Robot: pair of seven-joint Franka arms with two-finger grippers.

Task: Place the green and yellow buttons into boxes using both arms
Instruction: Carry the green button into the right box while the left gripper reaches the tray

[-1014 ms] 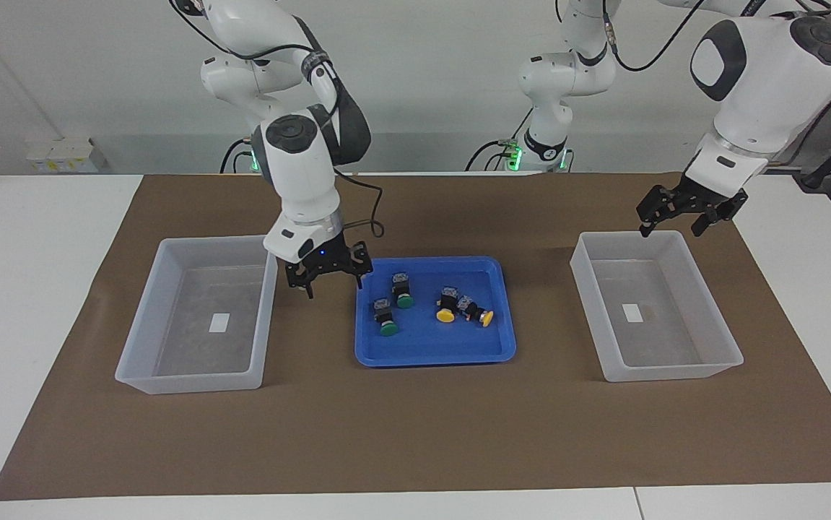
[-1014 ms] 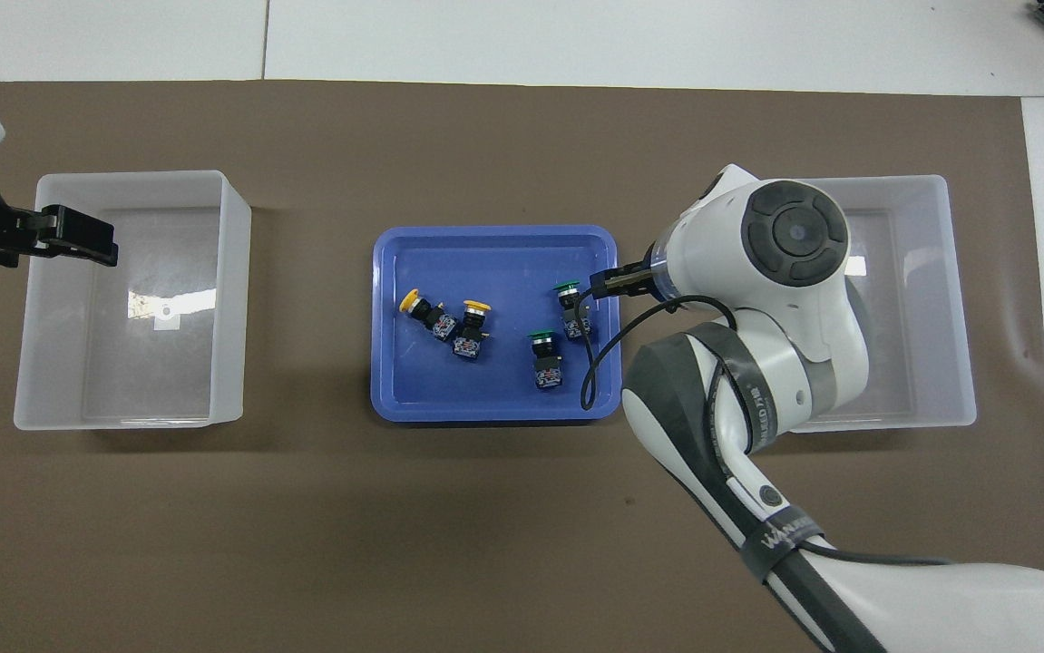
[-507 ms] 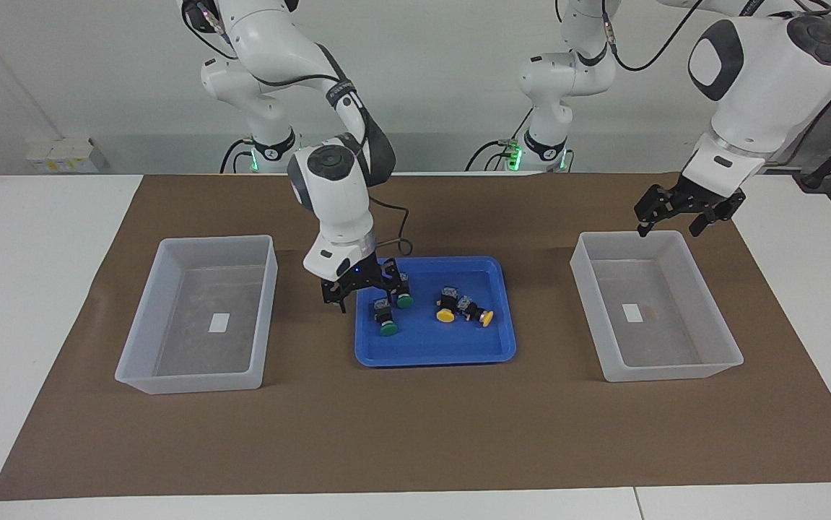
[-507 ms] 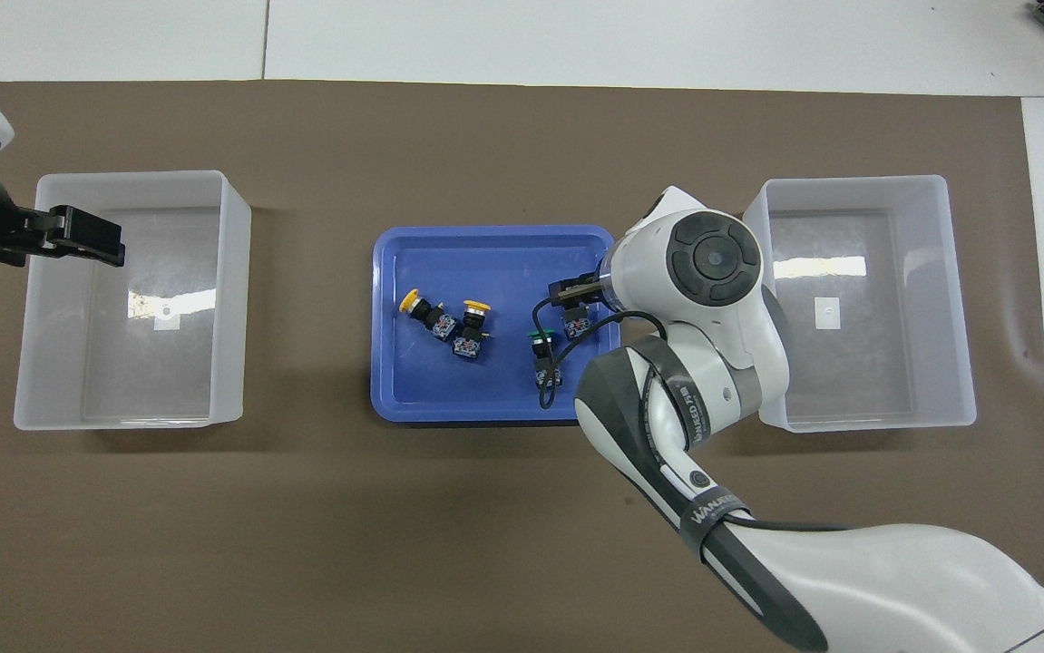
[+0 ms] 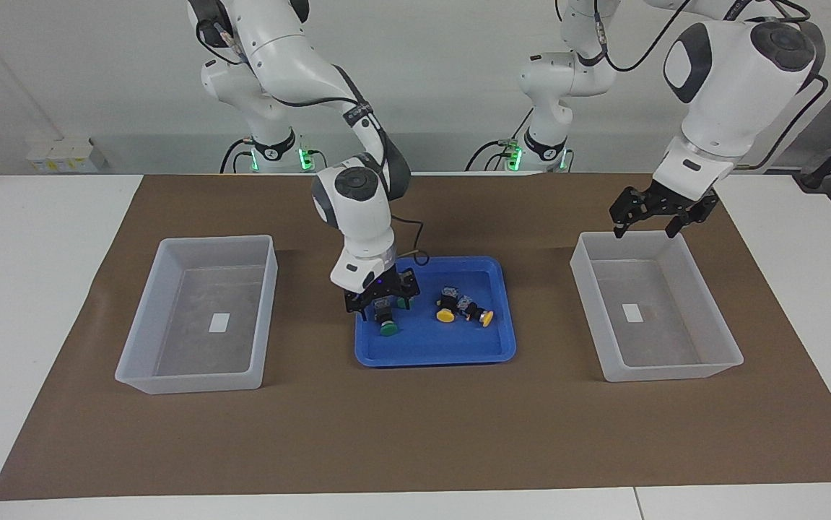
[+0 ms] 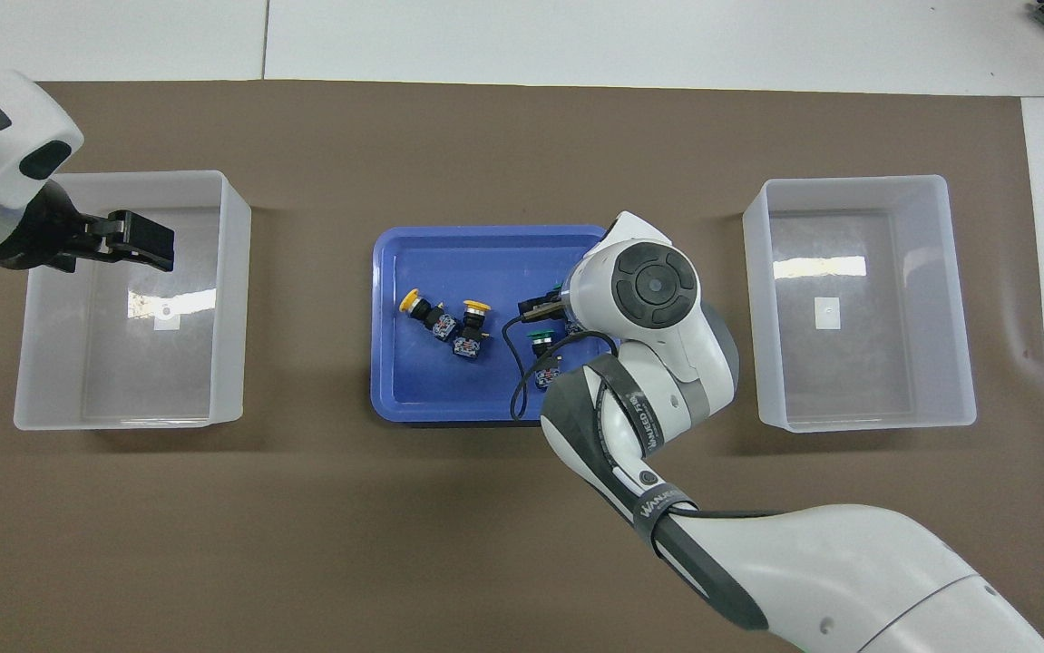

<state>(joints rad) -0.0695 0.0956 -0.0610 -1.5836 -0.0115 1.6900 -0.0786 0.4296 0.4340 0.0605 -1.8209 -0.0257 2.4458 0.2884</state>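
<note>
Tools released: right tool (image 5: 382, 301) low over green buttons (image 5: 387, 323) in blue tray (image 5: 435, 352); left tool (image 5: 650, 217) over box (image 5: 675, 368) rim; yellow buttons (image 5: 446, 310) alongside.

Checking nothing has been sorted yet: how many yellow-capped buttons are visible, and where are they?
2. Both lie touching in the blue tray: one yellow button, and the other yellow button beside it, toward the left arm's end. Neither box holds any.
</note>
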